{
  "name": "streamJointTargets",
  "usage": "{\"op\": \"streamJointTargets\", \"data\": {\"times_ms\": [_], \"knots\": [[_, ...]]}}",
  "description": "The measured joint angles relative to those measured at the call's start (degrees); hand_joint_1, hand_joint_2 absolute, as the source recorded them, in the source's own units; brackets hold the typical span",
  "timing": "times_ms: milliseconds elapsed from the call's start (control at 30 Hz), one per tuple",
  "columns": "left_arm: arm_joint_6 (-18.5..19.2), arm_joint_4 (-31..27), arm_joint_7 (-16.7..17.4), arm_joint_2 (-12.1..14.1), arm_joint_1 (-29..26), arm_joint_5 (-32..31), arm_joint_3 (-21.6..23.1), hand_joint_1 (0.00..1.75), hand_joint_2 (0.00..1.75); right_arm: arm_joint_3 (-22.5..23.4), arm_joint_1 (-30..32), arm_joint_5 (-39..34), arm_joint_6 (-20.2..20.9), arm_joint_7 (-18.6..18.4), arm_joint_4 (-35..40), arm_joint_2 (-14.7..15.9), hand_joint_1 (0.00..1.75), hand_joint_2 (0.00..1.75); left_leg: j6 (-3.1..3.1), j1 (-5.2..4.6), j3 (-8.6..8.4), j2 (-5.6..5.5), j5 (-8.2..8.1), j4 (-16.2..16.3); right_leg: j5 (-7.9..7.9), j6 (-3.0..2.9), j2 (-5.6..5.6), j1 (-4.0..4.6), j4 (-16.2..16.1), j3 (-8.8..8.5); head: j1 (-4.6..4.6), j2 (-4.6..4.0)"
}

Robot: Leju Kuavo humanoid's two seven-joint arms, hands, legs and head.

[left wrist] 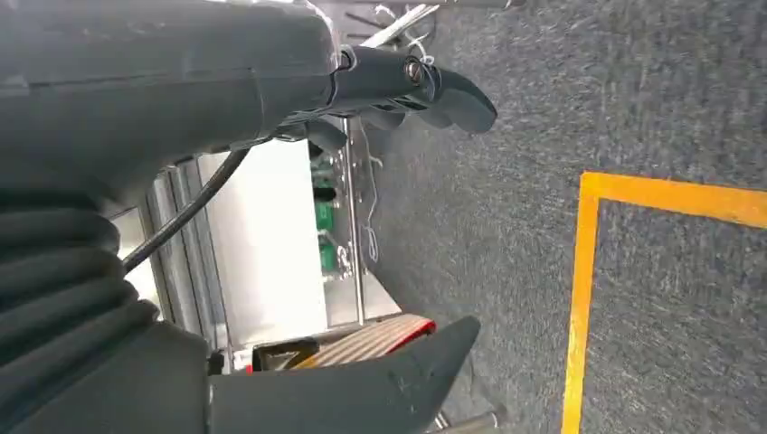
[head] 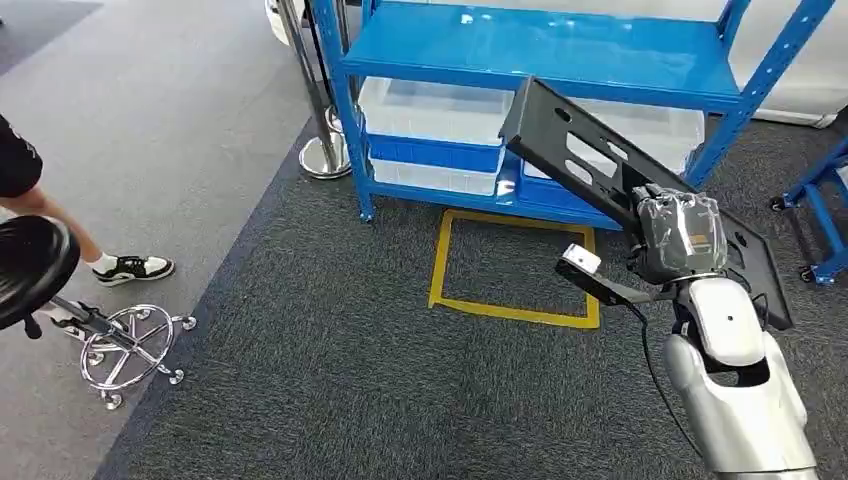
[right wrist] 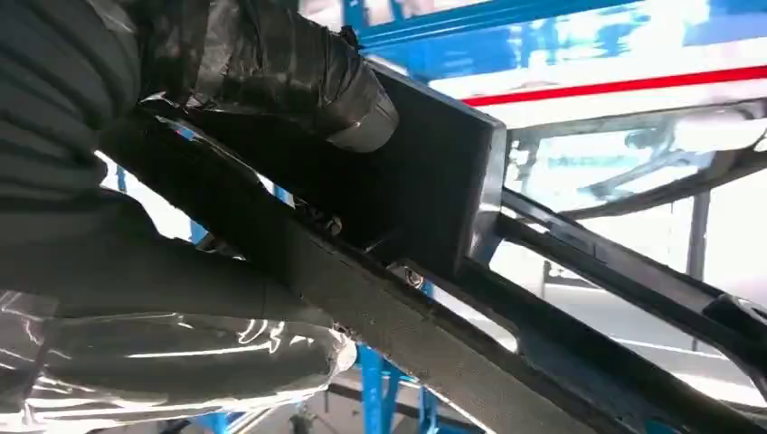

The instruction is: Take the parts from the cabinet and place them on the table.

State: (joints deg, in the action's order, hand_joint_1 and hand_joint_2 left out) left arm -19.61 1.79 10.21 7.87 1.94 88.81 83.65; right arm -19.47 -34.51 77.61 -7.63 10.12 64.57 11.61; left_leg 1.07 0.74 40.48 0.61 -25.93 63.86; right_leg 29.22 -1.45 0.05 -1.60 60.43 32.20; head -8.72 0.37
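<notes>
Blue cabinet (head: 560, 60) at 12 o'clock in the head view – one unit, open shelves, two translucent bins (head: 432, 110) side by side on its lower level. Dark grey carpet (head: 350, 380) underneath, lighter grey floor to the 9–10 o'clock side. One yellow tape square (head: 512, 262) on the carpet just in front of the cabinet.

One part in play: a long flat black panel (head: 560, 140) with cutouts. Long axis runs diagonally, far end pointing to about 11 o'clock and raised toward the cabinet, near end dropping to about 4 o'clock past the wrist. It is off the shelves, in the air in front of the cabinet, tilted.

Right hand (head: 680, 235) – plastic-wrapped, clamped around the panel near its lower half; the right wrist view shows the thumb (right wrist: 298, 77) pressed on one face and the fingers wrapped under its edge.

Left hand (left wrist: 398, 86) – holds nothing, fingers loosely extended over the carpet.

At 8–9 o'clock: one black stool (head: 35, 262) on a chrome castor base, and one person's leg (head: 75, 240) with a black-and-white sneaker beside it. Chrome post base (head: 325, 155) at the cabinet's left corner.
</notes>
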Motion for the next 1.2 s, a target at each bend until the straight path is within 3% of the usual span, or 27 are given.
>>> {"op": "streamJointTargets", "data": {"times_ms": [67,100,133,200,233,267,300,333,400,433,467,500,567,600,633,667,733,767,800,933,967,1000,1033,1100,1133,1167,1200], "knots": [[0.6,0.0,0.2,0.0,0.0,-0.3,0.0,0.00,1.75,0.0,-0.3,-0.4,0.1,0.1,-0.3,0.0,1.75,1.75,0.29,0.02,3.20,-0.02,-5.27,9.4,-0.95,-0.20,0.54,0.29,0.1,1.19,-0.02,0.00],[0.9,0.0,0.3,0.0,-0.1,-0.4,0.0,0.00,1.75,0.0,-0.4,-0.6,0.1,0.2,-0.6,0.0,1.75,1.75,0.25,0.01,4.04,-0.02,-6.18,12.7,-1.36,-0.25,0.92,0.42,0.1,1.71,-0.02,0.00],[0.9,0.0,0.3,0.0,-0.1,-0.4,0.0,0.00,1.75,0.0,-0.4,-0.7,0.2,0.2,-0.8,0.0,1.75,1.75,0.07,-0.02,3.67,-0.07,-5.88,13.2,-1.73,-0.20,1.36,0.54,0.1,2.13,0.00,0.00],[1.0,0.0,0.4,0.0,-0.2,-0.4,0.0,0.00,1.75,0.0,-0.4,-0.8,0.2,0.3,-1.2,0.0,1.75,1.75,-0.76,-0.15,-1.24,-0.55,-2.59,6.7,-2.39,-0.12,2.55,0.83,0.1,2.78,0.00,0.00],[1.0,0.0,0.4,0.0,-0.2,-0.4,0.0,0.00,1.75,0.0,-0.6,-0.9,0.2,0.3,-1.2,0.0,1.75,1.75,-1.48,-0.31,-4.84,-1.68,-0.80,1.0,-2.66,-0.04,3.09,0.96,0.1,2.98,0.00,0.00],[1.0,0.0,0.4,0.0,-0.2,-0.4,0.0,0.00,1.75,0.0,-0.7,-1.0,0.2,0.3,-1.2,-0.1,1.75,1.75,-2.55,-0.32,-7.34,-4.37,-1.30,-3.8,-2.89,0.07,3.45,0.67,0.1,3.11,0.00,0.02],[1.0,0.0,0.5,0.3,-0.2,-0.4,-0.1,0.00,1.75,0.0,-1.1,-1.1,0.1,0.3,-1.3,-0.1,1.75,1.75,-2.52,-0.16,-8.34,-5.26,-1.25,-4.5,-3.24,0.55,3.75,0.78,0.0,3.44,0.29,0.02],[1.0,0.0,0.7,0.0,-0.3,-0.4,-0.1,0.00,1.75,0.0,-1.2,-1.2,0.2,0.3,-1.6,-0.2,1.75,1.75,-2.36,-0.55,-8.18,-5.01,-0.71,-4.6,-3.51,0.99,4.34,0.14,-0.2,3.43,0.05,0.00],[1.5,0.0,1.2,0.1,-0.3,-0.2,-0.1,0.00,1.75,-0.1,-1.2,-1.2,0.2,0.3,-1.6,-0.6,1.75,1.75,-2.62,-0.97,-8.33,-3.88,-0.67,-5.3,-4.23,1.91,5.57,-0.16,-0.7,3.61,-0.04,0.02],[1.7,0.0,1.6,0.1,-0.3,0.0,-0.2,0.00,1.75,-0.2,-1.2,-1.1,0.2,0.1,-1.6,-0.8,1.75,1.75,-2.91,-0.37,-8.67,-3.06,0.17,-6.9,-4.52,2.41,6.07,0.46,-1.0,3.63,0.00,0.00],[2.0,0.0,1.9,0.1,-0.2,0.0,-0.4,0.00,1.75,-0.3,-1.2,-0.8,0.1,-0.2,-1.6,-1.2,1.75,1.75,-2.92,-0.21,-8.96,-2.01,0.79,-7.6,-3.65,2.25,3.77,0.57,-0.2,4.22,0.09,0.00],[2.0,0.0,2.1,0.1,-0.2,0.1,-0.5,0.00,1.75,-0.5,-1.4,-0.4,0.2,-0.5,-1.7,-1.8,1.75,1.75,-3.49,-0.17,-8.85,-1.44,1.14,-8.0,-1.49,2.23,1.78,0.70,2.2,5.35,0.33,0.00],[2.1,0.0,2.5,0.0,-0.4,0.3,-0.7,0.00,1.75,-1.1,-1.4,0.0,0.2,-1.0,-1.7,-3.0,1.75,1.75,-3.43,-0.22,-8.35,0.03,1.24,-7.8,2.87,2.55,0.53,0.63,10.5,8.93,0.33,0.00],[2.1,0.0,2.9,0.0,-0.3,0.6,-0.7,0.00,1.75,-1.5,-1.2,0.1,0.3,-1.0,-1.9,-3.5,1.75,1.75,-3.43,-0.23,-8.03,0.78,1.24,-7.5,4.23,2.76,0.38,0.53,14.4,10.51,0.35,0.00],[2.2,0.0,3.3,0.0,-0.3,0.8,-0.8,0.00,1.75,-1.8,-1.1,0.4,0.3,-1.1,-2.1,-4.1,1.75,1.75,-3.41,-0.22,-7.75,1.44,1.23,-7.2,4.11,2.96,0.27,0.41,15.6,10.83,0.35,0.00],[2.2,0.0,3.6,0.0,-0.2,0.8,-1.0,0.00,1.75,-2.2,-1.0,0.8,0.3,-1.4,-2.2,-4.8,1.75,1.75,-3.33,-0.22,-7.49,2.11,1.18,-6.9,2.76,3.06,0.10,0.27,13.9,9.73,0.35,0.00],[1.9,0.0,4.0,-0.6,-0.1,0.8,-1.1,0.00,1.75,-2.9,-1.1,1.5,0.3,-2.1,-2.2,-5.7,1.75,1.75,-2.89,-0.14,-7.14,3.31,0.88,-6.1,-1.46,3.10,-1.17,0.19,4.7,4.21,0.35,0.00],[1.6,0.0,4.0,-0.9,0.0,0.8,-1.1,0.00,1.75,-3.1,-1.1,1.8,0.2,-2.4,-2.2,-6.1,1.75,1.75,-2.49,-0.20,-6.99,3.78,0.60,-5.4,-2.05,2.99,-3.13,0.29,0.2,1.77,0.35,0.00],[1.4,0.0,3.8,-0.9,0.1,0.8,-1.2,0.00,1.75,-3.4,-1.2,2.0,0.2,-2.6,-2.2,-6.6,1.75,1.75,-2.14,-0.68,-6.77,4.16,0.38,-5.1,-1.46,2.33,-4.57,0.88,0.1,1.85,0.35,0.02],[0.9,-0.1,3.3,-1.6,0.5,0.9,-1.7,0.00,1.75,-4.0,-1.2,2.2,0.2,-2.8,-2.2,-7.1,1.75,1.75,-0.92,-0.65,-6.83,5.81,0.77,-5.1,-2.44,0.75,-1.91,0.82,-0.2,2.61,0.33,0.02],[0.9,-0.1,3.3,-1.7,0.4,0.9,-1.8,0.00,1.75,-4.1,-1.2,2.2,0.2,-2.9,-2.2,-7.3,1.75,1.75,-0.39,-0.23,-6.52,4.07,-0.11,-4.4,-2.91,0.15,-1.56,0.50,-0.6,2.51,0.33,0.00],[0.9,-0.1,3.3,-1.9,0.3,0.9,-2.1,0.00,1.75,-4.1,-1.4,2.2,0.2,-3.0,-2.2,-7.4,1.75,1.75,-0.16,-0.12,-5.67,1.68,-2.15,-2.3,-3.22,-0.16,-0.98,0.42,-0.7,2.75,0.31,0.00],[0.9,-0.1,3.3,-2.1,0.2,0.9,-2.2,0.00,1.75,-4.1,-1.5,2.4,0.2,-3.1,-2.2,-7.7,1.75,1.75,0.06,-0.08,-4.01,0.49,-4.78,1.8,-3.49,-0.38,-0.39,0.44,-0.7,3.07,0.28,0.00],[0.9,-0.1,3.3,-2.3,0.0,0.9,-2.5,0.00,1.75,-4.2,-1.5,2.5,0.3,-3.1,-2.2,-7.8,1.75,1.75,0.25,-0.08,-0.26,-0.10,-8.62,10.7,-3.88,-0.47,1.00,0.66,-0.7,3.60,0.28,0.00],[0.9,-0.1,3.3,-2.5,0.0,0.9,-2.6,0.00,1.75,-4.2,-1.5,2.5,0.4,-3.1,-2.2,-7.8,1.75,1.75,0.16,-0.08,0.60,-0.10,-8.77,12.6,-4.05,-0.42,1.73,0.74,-0.6,3.89,0.28,0.00],[0.9,-0.1,3.2,-2.7,0.0,0.9,-2.8,0.00,1.75,-4.2,-1.5,2.5,0.5,-3.2,-2.1,-7.8,1.75,1.75,-0.07,-0.08,-0.04,-0.18,-7.56,11.5,-4.17,-0.36,2.51,0.78,-0.4,4.10,0.28,0.00],[1.0,-0.1,3.1,-2.9,-0.2,0.9,-3.1,0.00,1.75,-4.2,-1.5,2.5,0.7,-3.3,-2.1,-7.8,1.75,1.75,-0.39,-0.08,-2.02,-0.36,-5.31,7.9,-4.24,-0.24,3.32,0.82,-0.3,4.20,0.28,0.02]]}}
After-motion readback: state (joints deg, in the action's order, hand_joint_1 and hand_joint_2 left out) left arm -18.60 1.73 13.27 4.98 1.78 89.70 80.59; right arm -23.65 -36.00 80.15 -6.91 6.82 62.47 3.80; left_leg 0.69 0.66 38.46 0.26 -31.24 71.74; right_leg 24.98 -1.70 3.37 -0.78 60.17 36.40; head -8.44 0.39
